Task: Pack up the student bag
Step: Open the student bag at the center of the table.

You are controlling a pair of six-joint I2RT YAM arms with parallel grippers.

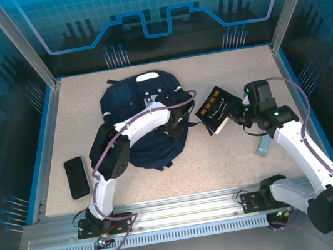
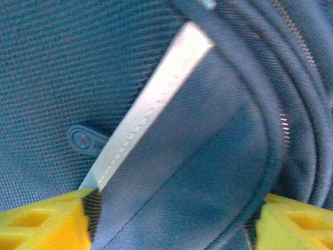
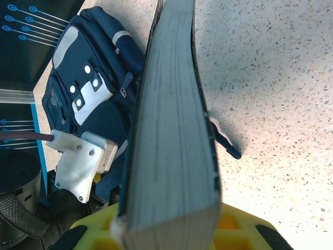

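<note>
Speckled tabletop (image 1: 224, 166) from above: left gripper (image 1: 178, 128) sits over the bag (image 1: 131, 102); right gripper (image 1: 239, 113), just right of the bag, clamps a book (image 1: 216, 108). Left wrist: yellow fingers (image 2: 41, 224) stand wide apart, bag fabric between them. Right wrist: book pinched upright, bag ahead to its left.

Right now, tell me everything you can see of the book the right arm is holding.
The book is thick and closed, with a black cover carrying pale lettering and a greyish page block. The right end effector clamps one edge, holding it tilted just right of the student bag, seemingly off the table. Nothing else touches it.
</note>
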